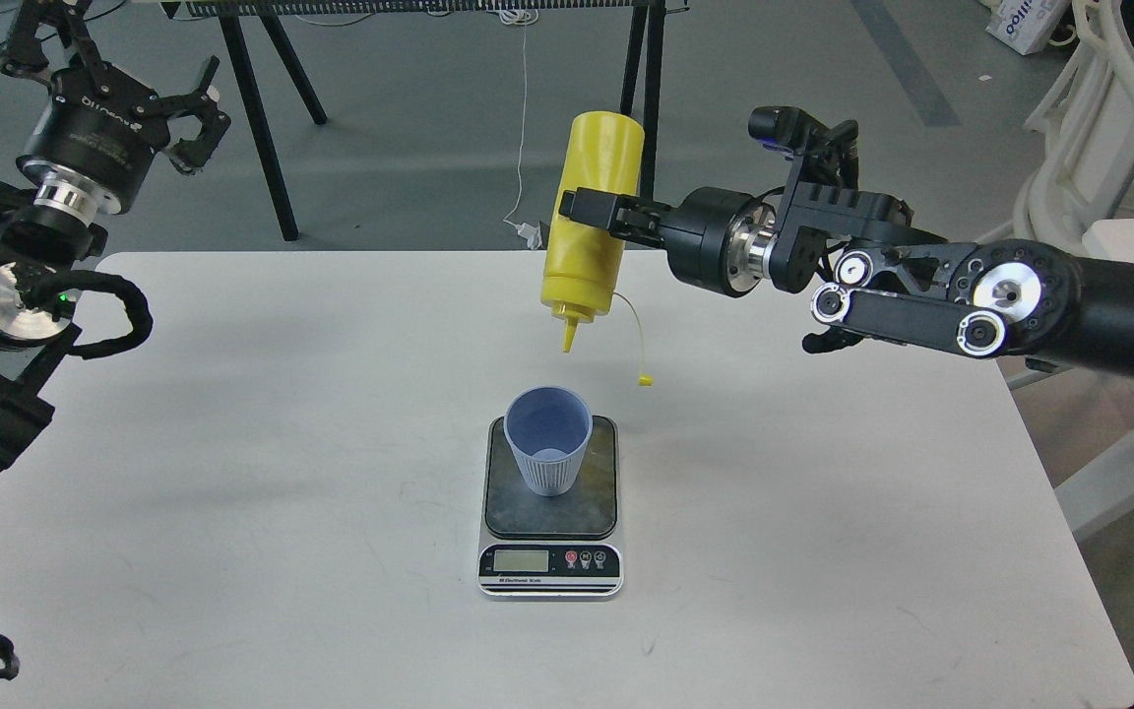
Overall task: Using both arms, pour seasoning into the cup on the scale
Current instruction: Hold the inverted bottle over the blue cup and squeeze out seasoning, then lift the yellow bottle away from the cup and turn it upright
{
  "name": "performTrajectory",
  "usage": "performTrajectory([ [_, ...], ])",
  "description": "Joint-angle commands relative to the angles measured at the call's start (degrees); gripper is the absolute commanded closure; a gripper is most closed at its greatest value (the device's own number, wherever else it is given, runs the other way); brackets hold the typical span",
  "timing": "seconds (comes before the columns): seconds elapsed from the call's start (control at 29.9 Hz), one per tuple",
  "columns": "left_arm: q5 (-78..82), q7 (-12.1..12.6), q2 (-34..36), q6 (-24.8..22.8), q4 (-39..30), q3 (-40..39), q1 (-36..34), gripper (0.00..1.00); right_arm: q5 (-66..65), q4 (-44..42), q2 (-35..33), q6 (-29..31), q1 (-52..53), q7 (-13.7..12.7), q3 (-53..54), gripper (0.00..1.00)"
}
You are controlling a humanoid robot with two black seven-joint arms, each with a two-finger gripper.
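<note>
A white rectangular table (232, 443) fills most of the scene, seen from above and slightly behind. Near its middle sits a small flat kitchen scale (549, 512) with a dark mottled weighing plate, a silver front, a pale display and three small round buttons. Upright on the plate stands a light blue ribbed plastic cup (548, 438), open at the top and looking empty. Directly above and a little behind the cup hangs a bright yellow cylindrical squeeze bottle (592, 231), turned upside down with its pointed nozzle aimed downward, clear of the cup's rim. Its small cap (644, 379) dangles loose on a thin yellow tether to the right of the nozzle. The right gripper (587, 212), at the end of a black arm reaching in from the right, is clamped around the middle of the bottle, its black fingers pressed against the yellow side. The left gripper (195, 118) is raised well off to the upper left, beyond the table's edge, its claw fingers spread apart and holding nothing. Nothing stands between the nozzle and the cup. Behind the table, black angled stand legs (262, 128) rise from a grey floor, a thin white cord (524, 128) hangs down, and a white frame (1099, 138) stands at the far right.
</note>
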Motion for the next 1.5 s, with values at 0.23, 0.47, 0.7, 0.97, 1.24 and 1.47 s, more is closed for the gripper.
performTrajectory([
  [0.23,-0.1,0.0,0.8,0.3,-1.9,-0.3,-0.5,0.00,-9.7,0.3,3.1,-9.2,0.4,0.8,-4.5,0.63],
  [0.47,-0.1,0.0,0.9,0.2,-1.9,-0.3,-0.5,0.00,-12.4,0.1,5.3,-11.8,-0.6,1.0,-5.0,0.64],
  [0.7,-0.1,-0.2,1.1,0.0,-2.2,-0.3,0.1,0.00,-16.4,-0.1,6.1,-13.6,-2.8,2.0,-7.7,0.64],
  [0.97,-0.1,-0.2,2.0,0.0,-2.3,-0.3,0.1,0.00,-15.4,0.4,5.4,-13.6,-2.9,1.9,-6.7,0.64],
  [1.24,-0.1,-0.2,2.8,0.0,-2.3,-0.3,0.1,0.00,-0.7,4.5,-2.4,-12.6,-3.3,1.3,1.1,0.64],
  [1.47,-0.1,0.0,2.9,0.4,-2.4,0.0,0.0,0.00,17.6,9.9,-16.0,-6.5,-12.3,0.9,14.9,0.63],
])
